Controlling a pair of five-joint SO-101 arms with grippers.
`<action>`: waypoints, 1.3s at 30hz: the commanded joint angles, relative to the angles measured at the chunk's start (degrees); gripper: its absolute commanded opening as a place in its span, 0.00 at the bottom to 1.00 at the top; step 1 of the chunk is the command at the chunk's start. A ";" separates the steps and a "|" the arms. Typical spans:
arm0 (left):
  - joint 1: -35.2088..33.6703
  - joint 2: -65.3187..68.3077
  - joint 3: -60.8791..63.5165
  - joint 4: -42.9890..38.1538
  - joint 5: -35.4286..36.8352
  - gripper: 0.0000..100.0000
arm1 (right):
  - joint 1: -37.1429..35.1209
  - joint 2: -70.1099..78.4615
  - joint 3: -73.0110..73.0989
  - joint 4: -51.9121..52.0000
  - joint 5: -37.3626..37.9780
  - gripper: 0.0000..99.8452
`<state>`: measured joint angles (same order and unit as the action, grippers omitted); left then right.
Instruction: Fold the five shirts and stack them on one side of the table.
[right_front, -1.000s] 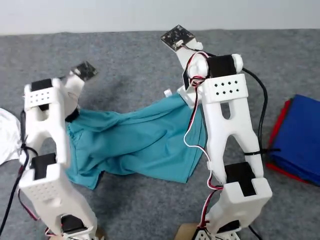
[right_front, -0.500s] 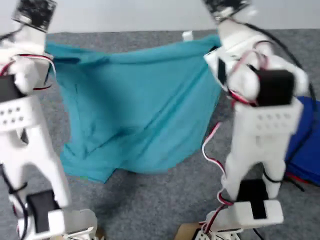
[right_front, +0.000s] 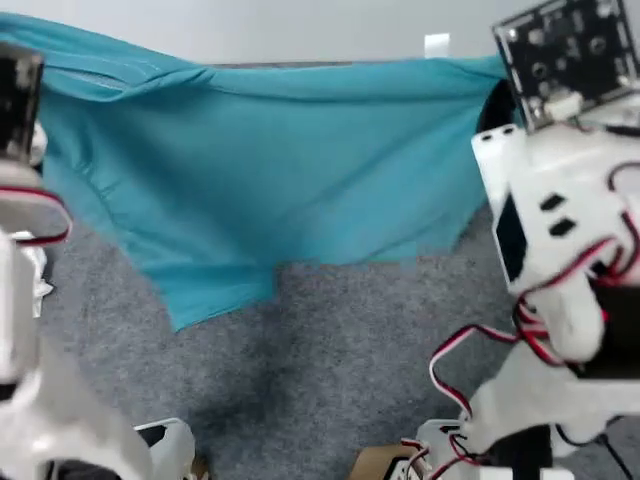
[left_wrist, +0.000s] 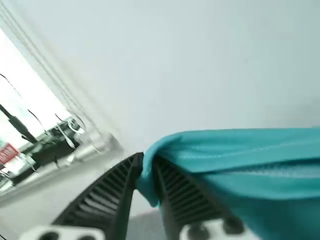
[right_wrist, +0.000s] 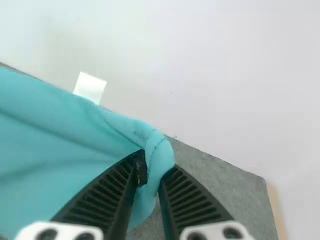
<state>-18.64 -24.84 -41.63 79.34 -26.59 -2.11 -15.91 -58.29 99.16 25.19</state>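
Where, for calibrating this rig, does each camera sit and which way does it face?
High view: fixed above, behind the arms, looking down at the grey table; left arm and right arm flank the teal shirt.
Left wrist view: on the left wrist, looking along the left gripper toward a pale wall; its fingers pinch the shirt.
Right wrist view: on the right wrist, looking along the right gripper over the table edge; fingers pinch the shirt.
Shared: shirt in all three; its white tag in high and right wrist views.
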 joint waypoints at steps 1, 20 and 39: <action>-0.26 -2.29 -4.62 0.26 0.44 0.00 | 1.27 -3.74 -2.37 1.10 -0.44 0.01; -0.35 -6.15 -21.41 0.70 -2.02 0.00 | 5.58 -17.98 -2.02 -0.66 6.33 0.01; 0.18 15.82 17.45 -4.40 -5.19 0.00 | 0.57 8.13 26.99 -15.60 6.51 0.01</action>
<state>-18.55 -14.64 -29.41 83.38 -31.52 -1.41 -11.87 -33.67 90.20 31.16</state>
